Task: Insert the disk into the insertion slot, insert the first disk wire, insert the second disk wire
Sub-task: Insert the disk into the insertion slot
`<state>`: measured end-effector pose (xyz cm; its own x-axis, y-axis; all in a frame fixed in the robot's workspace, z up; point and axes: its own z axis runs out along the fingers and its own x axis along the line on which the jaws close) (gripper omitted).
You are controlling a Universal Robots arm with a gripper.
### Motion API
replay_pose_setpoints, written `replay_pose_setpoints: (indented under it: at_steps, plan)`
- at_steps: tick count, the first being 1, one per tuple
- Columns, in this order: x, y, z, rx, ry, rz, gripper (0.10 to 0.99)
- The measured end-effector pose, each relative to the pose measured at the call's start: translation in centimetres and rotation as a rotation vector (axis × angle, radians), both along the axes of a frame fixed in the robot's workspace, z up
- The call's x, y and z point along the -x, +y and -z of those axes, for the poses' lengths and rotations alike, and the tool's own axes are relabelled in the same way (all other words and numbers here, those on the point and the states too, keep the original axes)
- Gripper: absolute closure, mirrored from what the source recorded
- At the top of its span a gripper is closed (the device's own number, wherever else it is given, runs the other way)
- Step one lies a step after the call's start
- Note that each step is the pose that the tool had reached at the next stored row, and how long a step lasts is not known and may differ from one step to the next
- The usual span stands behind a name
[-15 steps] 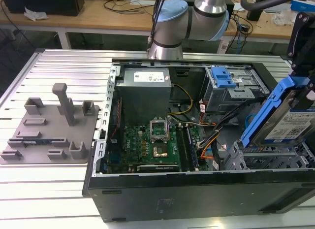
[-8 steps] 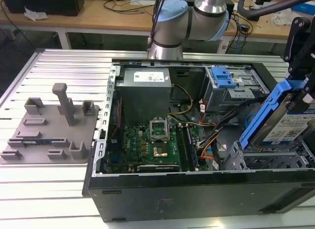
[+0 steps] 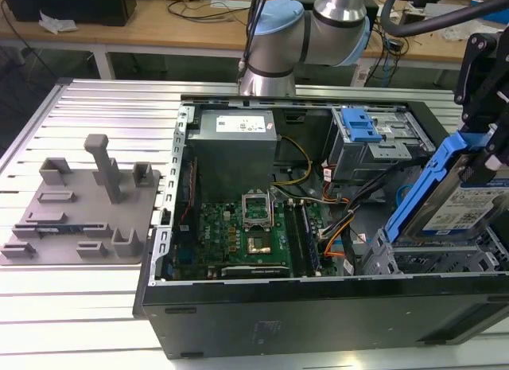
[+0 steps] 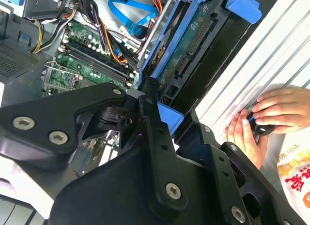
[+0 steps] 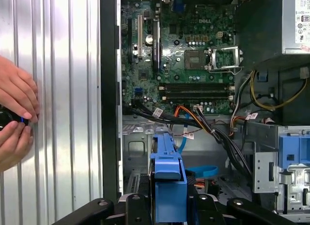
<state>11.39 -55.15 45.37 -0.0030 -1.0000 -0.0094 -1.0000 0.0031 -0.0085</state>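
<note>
My gripper (image 3: 487,151) is shut on the disk (image 3: 469,204), a silver drive with a white label in a bright blue carrier (image 3: 428,179). It holds the disk tilted steeply, just above the insertion slot (image 3: 433,262), a grey perforated bay at the case's front corner on the exterior view's right. In the first wrist view the blue carrier (image 5: 167,172) sits edge-on between the black fingers (image 5: 99,205). The first disk wire (image 4: 127,14), a thin blue cable, loops loose inside the case beside the bay and shows in both wrist views (image 5: 183,143). I cannot pick out the second disk wire among the wire bundles.
The open computer case (image 3: 238,314) lies on a slatted metal table (image 3: 79,306). Inside are a motherboard (image 3: 238,235), a grey power supply (image 3: 235,131) and a taller cage with a blue latch (image 3: 362,131). A person's hands (image 5: 14,118) rest on the table beside the case. A grey fixture plate (image 3: 79,211) lies at the exterior view's left.
</note>
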Motion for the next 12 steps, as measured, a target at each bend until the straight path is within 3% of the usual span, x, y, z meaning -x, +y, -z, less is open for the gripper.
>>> replay_pose_setpoints:
  at_steps: [12]
  plan:
    - [-0.07, 0.0, 1.51, 0.0, 0.0, -0.002, 0.722]
